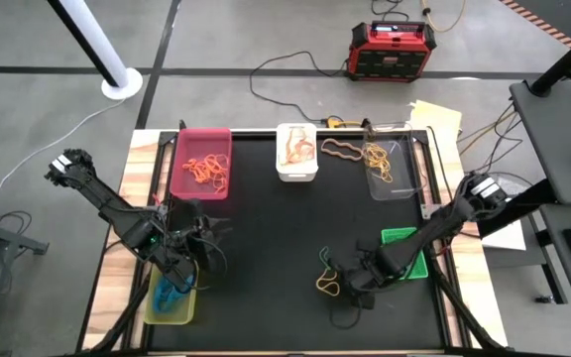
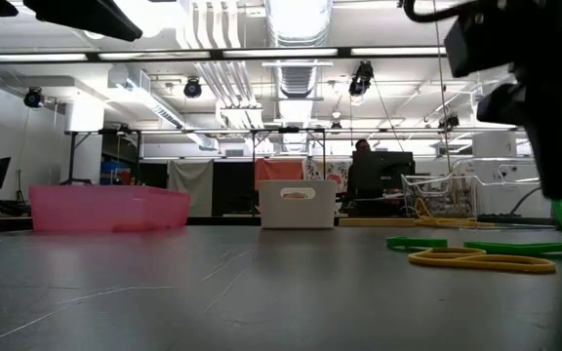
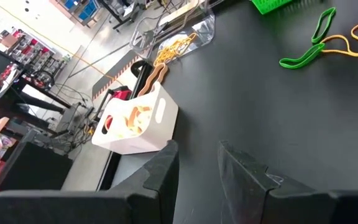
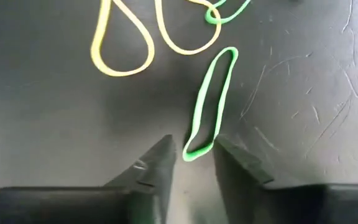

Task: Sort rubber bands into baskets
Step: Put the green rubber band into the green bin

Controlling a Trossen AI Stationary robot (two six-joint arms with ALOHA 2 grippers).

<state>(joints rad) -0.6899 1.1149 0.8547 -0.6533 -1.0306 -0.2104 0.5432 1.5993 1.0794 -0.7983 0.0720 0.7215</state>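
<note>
I count five baskets on the black surface (image 1: 266, 248) in the high view: a pink basket (image 1: 202, 164) at upper left holding a cluster of orange rubber bands (image 1: 207, 171), a white basket (image 1: 297, 152) at top centre with tan and orange bands inside, a clear basket (image 1: 390, 169) at upper right holding yellowish bands, a bright green basket (image 1: 402, 248) at lower right, and a yellow-green basket (image 1: 171, 302) at lower left with a blue band (image 1: 171, 294) in it. One brown band (image 1: 342, 150) lies loose between the white and clear baskets. My right end effector (image 1: 350, 278) sits low on the surface just left of the green basket; in its wrist view I see two fingers standing a little apart with the near end of one long green band (image 4: 209, 106) lying in the gap between them, flat on the surface, and I cannot tell whether the fingers touch it. Beyond it lie one yellow band (image 4: 138, 40) looped over itself and a second green band (image 4: 225, 12) near the frame's top. My left end effector (image 1: 181, 260) hangs over the lower left, just above the yellow-green basket; its wrist view shows its fingers apart with nothing between them.
</note>
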